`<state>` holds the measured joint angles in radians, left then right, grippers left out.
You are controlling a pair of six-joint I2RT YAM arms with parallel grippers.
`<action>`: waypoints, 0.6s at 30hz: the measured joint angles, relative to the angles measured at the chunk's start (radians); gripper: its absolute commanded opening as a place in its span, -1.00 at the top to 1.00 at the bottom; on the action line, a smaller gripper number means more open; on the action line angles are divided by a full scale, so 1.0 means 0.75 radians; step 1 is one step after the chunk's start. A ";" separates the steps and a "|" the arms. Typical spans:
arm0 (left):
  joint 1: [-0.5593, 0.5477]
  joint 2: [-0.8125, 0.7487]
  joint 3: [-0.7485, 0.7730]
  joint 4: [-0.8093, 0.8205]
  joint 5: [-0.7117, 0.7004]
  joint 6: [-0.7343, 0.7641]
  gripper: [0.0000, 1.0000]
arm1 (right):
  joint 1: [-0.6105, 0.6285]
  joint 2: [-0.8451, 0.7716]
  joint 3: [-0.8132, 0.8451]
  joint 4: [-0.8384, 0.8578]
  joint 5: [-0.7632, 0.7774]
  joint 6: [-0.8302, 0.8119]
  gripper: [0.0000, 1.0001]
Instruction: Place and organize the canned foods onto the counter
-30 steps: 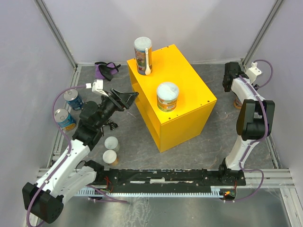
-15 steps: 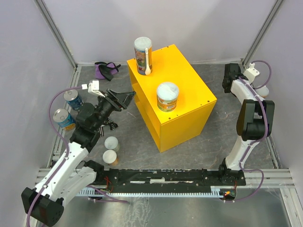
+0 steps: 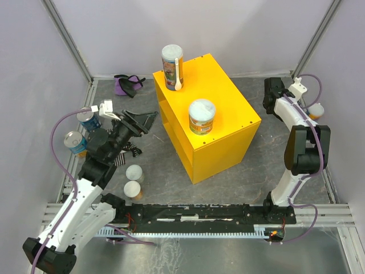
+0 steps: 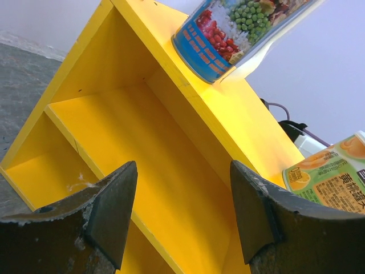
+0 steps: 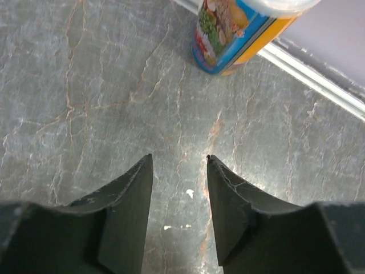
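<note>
Right jaws stand parted and empty over the grey tabletop (image 5: pixel 85 85), pointing at a colourful white-lidded can (image 5: pixel 239 34) that stands upright against the wall rail. It is well apart from the yellow counter (image 3: pixel 228 114), where a tall tube (image 3: pixel 171 67) and a green-labelled tub (image 3: pixel 202 117) already sit on top. Left jaws, open and empty too, face the counter's hollow side. That can looks rigid, with a glossy label that could slip, so I'd squeeze across the body at mid-height, below the lid, keeping it upright.
</note>
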<state>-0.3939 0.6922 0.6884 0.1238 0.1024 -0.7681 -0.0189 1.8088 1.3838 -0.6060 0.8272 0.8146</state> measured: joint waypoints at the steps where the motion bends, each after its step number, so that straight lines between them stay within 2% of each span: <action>1: 0.000 0.002 0.006 -0.006 -0.004 -0.001 -0.45 | 0.006 -0.002 0.006 -0.024 -0.011 0.033 -0.17; 3: 0.000 0.015 0.027 -0.032 -0.011 -0.001 -0.45 | 0.013 0.005 0.032 -0.085 -0.027 0.105 -0.28; 6: 0.000 0.028 0.046 -0.034 -0.018 -0.002 -0.45 | 0.033 0.060 0.151 -0.209 -0.015 0.218 -0.61; 10: 0.000 0.028 0.049 -0.034 -0.019 -0.008 -0.45 | 0.072 0.183 0.366 -0.370 0.062 0.355 -0.70; 14: 0.000 0.030 0.051 -0.034 -0.019 -0.030 -0.45 | 0.099 0.244 0.459 -0.505 0.126 0.460 -0.86; 18: 0.000 0.056 0.074 -0.035 -0.011 -0.047 -0.46 | 0.094 0.319 0.629 -0.712 0.184 0.597 -0.91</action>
<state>-0.3939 0.7345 0.7437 0.0975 0.0944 -0.8032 0.0517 2.0480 1.8557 -1.1400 0.9653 1.2625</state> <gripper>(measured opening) 0.726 0.944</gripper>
